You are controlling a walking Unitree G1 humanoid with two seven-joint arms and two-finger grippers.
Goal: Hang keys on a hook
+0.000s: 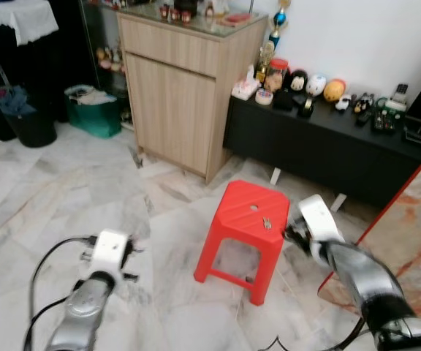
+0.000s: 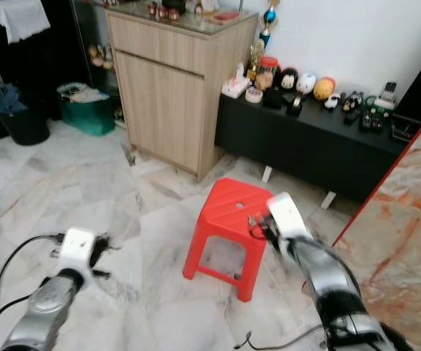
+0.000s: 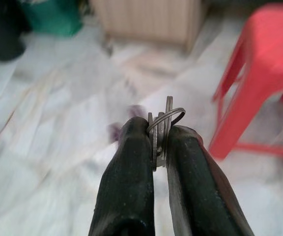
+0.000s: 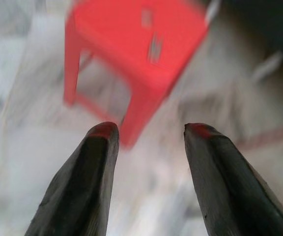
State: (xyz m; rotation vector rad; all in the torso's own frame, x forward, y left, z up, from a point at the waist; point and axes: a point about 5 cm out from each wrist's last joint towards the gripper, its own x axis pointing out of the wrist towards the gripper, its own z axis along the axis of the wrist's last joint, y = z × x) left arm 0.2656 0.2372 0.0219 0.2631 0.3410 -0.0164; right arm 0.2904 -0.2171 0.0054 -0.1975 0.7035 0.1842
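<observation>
My left gripper (image 3: 159, 143) is shut on a set of metal key rings (image 3: 164, 119), pinched between its black fingertips. It hangs low over the marble floor, left of the red plastic stool (image 1: 248, 213). A second small bunch of keys (image 1: 267, 223) lies on the stool's top, blurred in the right wrist view as the keys (image 4: 155, 46). My right gripper (image 4: 146, 129) is open with nothing between its fingers. It sits beside the stool's right edge (image 1: 295, 234), close to those keys.
A tall wooden cabinet (image 1: 181, 88) stands behind the stool. A low black bench (image 1: 327, 139) with figurines runs along the white wall. A green basket (image 1: 93, 110) and a black bin (image 1: 28, 121) stand at far left. A red-edged marble panel (image 1: 415, 219) is at right.
</observation>
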